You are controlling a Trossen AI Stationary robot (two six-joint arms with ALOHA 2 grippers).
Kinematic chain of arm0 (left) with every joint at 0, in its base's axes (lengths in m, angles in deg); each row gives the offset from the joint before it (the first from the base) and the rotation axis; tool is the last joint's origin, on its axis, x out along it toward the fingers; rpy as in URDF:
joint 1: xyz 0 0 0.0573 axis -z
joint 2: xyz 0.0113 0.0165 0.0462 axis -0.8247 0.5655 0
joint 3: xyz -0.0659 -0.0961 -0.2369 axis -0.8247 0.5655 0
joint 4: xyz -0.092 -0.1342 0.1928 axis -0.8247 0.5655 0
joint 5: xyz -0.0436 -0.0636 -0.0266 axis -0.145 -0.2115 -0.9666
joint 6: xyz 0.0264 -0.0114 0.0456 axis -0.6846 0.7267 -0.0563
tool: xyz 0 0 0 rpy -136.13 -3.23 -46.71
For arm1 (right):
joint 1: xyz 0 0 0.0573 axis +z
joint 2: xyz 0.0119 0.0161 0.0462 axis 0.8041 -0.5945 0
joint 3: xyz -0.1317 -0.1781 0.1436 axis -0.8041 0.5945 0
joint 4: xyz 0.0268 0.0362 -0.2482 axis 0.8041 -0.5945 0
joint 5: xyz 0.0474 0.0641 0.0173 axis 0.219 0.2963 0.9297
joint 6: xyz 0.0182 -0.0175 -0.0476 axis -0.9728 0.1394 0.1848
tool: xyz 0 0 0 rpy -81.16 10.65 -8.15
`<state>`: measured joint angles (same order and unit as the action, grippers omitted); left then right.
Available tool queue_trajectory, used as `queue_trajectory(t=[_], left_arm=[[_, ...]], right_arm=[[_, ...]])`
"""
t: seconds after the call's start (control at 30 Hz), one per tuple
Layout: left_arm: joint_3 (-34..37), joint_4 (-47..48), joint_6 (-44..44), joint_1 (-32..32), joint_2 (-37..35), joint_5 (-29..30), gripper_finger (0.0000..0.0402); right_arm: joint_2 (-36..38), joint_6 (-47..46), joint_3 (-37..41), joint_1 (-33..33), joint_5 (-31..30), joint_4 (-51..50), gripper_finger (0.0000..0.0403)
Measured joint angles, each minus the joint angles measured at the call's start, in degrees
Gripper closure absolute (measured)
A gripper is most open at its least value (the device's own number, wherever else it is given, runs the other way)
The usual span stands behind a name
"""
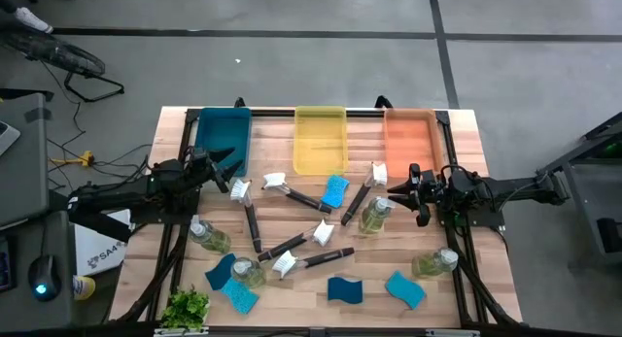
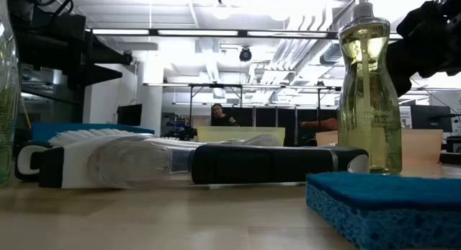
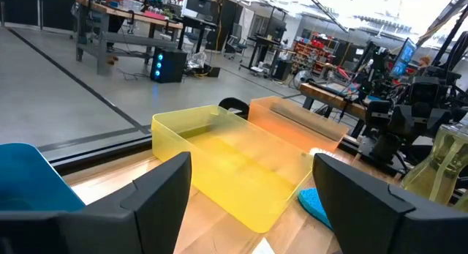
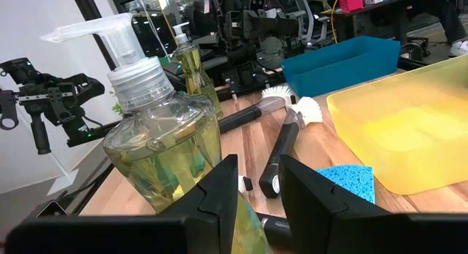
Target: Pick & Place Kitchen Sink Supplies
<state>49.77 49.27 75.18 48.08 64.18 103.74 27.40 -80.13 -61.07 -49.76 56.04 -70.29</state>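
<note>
From above, the wooden tabletop [image 1: 292, 308] carries three bins along its twelve o'clock edge: a blue bin [image 1: 223, 135], a yellow bin [image 1: 320, 139] and an orange bin [image 1: 410, 138]. Dish brushes [image 1: 285, 188], blue sponges [image 1: 344, 289] and soap bottles [image 1: 208, 236] lie scattered across the middle and six o'clock side, with a small green plant [image 1: 186, 306] at the seven o'clock corner. The left tool [image 1: 225, 171] sits near the blue bin at ten o'clock; the right tool [image 1: 412, 193] sits at three o'clock, just beside a bottle [image 1: 375, 214].

At table height, a brush [image 2: 194, 161] lies on its side behind a sponge [image 2: 385, 203], and a bottle [image 2: 369, 99] stands upright, its faint label not readable.

The left wrist view shows wide-apart fingers [image 3: 157, 188] holding nothing, facing the yellow bin [image 3: 219, 162].

The right wrist view shows narrow-set fingers [image 4: 219, 192] just beside a bottle [image 4: 164, 148]; no grip is visible.
</note>
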Motion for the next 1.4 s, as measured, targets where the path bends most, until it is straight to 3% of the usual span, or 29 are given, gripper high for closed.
queue_trajectory(t=[0.33,0.57,0.77,0.9,1.1,1.3,1.4], left_arm=[[-0.01,0.01,0.01,0.00,0.00,0.02,0.0121],[0.01,0.00,0.02,0.01,0.00,0.02,0.0121],[0.01,0.01,0.00,0.01,0.02,0.00,0.0121],[-0.01,0.00,0.00,0.01,0.00,0.02,0.0121],[0.01,0.00,0.01,0.00,0.01,0.02,0.0121],[0.01,0.00,0.00,0.00,0.02,0.01,0.0121],[0.00,0.00,0.01,0.00,0.01,0.01,0.0121]], right_arm=[[0.00,-0.02,0.02,-0.02,-3.21,2.14,0.0309],[0.02,-4.71,0.02,0.00,0.28,4.35,0.0309],[0.00,-12.53,0.02,0.00,-7.39,4.41,0.0309],[0.00,-12.93,0.02,0.00,-11.93,4.00,0.0309],[0.00,-16.48,0.02,-0.01,-15.28,3.72,0.0309],[-0.02,-12.91,-1.59,0.00,-14.70,2.07,0.0309],[0.02,-8.77,-6.54,0.02,-14.67,-4.66,0.0309]])
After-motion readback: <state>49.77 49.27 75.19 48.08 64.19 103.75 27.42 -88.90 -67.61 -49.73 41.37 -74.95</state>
